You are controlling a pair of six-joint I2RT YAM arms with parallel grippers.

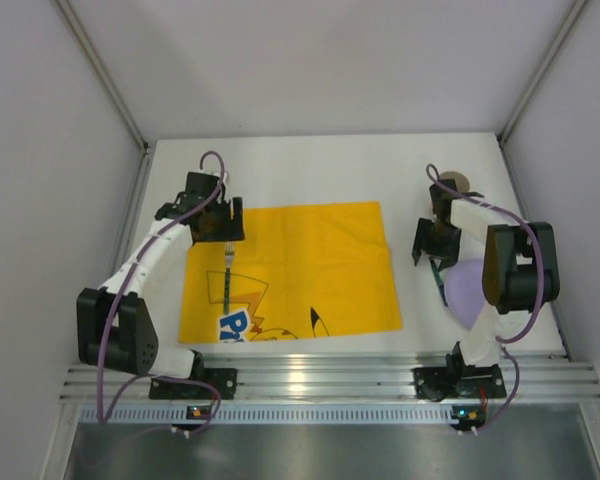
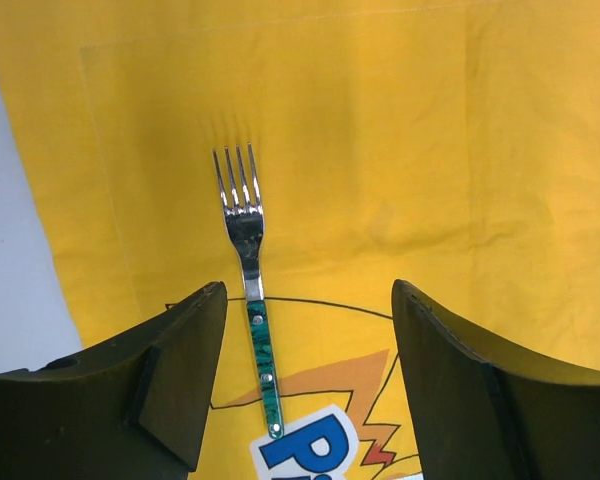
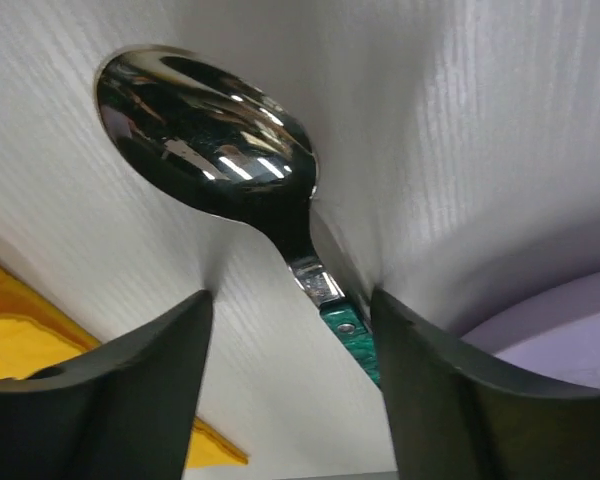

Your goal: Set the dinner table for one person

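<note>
Fork [image 2: 248, 270] lies on mat [image 2: 430, 150], left fingers [image 2: 160, 390] released above it; right fingers [image 3: 120, 400] spread astride spoon [image 3: 210, 140] on surface [image 3: 480, 150]; plate [image 3: 570, 335] not yet placed.

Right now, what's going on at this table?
The left gripper hovers with its jaws open over a fork lying on the yellow placemat. The right gripper has its jaws open on either side of a spoon, which lies on the white table next to a lavender plate. Neither arm is gripping anything at this moment.
</note>
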